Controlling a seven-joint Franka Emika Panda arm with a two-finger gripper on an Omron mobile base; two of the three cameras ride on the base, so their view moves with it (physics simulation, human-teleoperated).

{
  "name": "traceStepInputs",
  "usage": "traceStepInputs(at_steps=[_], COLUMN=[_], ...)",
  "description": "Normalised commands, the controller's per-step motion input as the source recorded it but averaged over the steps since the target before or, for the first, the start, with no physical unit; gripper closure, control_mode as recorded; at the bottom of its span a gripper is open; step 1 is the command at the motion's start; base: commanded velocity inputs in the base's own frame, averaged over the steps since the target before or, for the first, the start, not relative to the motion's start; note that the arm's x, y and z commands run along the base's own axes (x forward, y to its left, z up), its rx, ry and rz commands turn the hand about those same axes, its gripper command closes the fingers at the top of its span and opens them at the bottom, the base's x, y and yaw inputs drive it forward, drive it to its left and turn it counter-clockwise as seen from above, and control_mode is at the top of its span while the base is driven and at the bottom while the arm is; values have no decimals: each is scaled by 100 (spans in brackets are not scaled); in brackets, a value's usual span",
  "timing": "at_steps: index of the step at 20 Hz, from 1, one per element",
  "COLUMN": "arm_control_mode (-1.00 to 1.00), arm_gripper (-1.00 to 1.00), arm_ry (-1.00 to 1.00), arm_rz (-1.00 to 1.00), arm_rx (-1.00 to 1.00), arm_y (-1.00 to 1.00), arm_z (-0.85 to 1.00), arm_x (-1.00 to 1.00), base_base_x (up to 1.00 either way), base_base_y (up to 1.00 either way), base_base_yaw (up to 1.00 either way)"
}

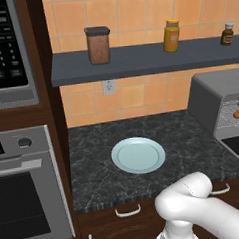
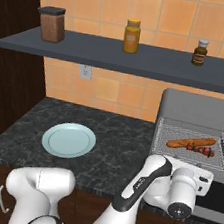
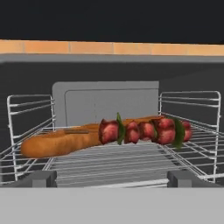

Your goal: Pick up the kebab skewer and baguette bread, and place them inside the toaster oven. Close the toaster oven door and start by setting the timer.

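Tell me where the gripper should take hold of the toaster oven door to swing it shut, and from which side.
Probably by its free front edge, coming from below and in front. The toaster oven door hangs folded down and open under the wire rack holding the baguette bread and kebab skewer. The open gripper faces the rack. The handle isn't clearly visible.

Matt grey metal toaster oven [image 2: 195, 108], wire rack [image 3: 113, 164].

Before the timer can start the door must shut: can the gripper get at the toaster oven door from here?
Probably yes: the open gripper hangs empty before the toaster oven, its door lies folded down beside the arm, and nothing blocks it.
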Motion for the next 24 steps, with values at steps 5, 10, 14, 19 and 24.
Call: traceStepInputs(at_steps=[5,10,14,19,24], arm_control_mode=[-100,-100,-100,-100,-100], arm_gripper=[-100,-100,-100,-100,-100], arm_ry=[0,0,0,-2,-4], arm_rz=[0,0,0,0,0], arm_rx=[0,0,0,0,0], arm_y=[0,0,0,0,0], arm_z=[-21,0,0,1,2], arm_x=[-1,9,9,4,0], base_base_x=[0,0,0,0,0], base_base_y=[0,0,0,0,0], base_base_yaw=[0,0,0,0,0])
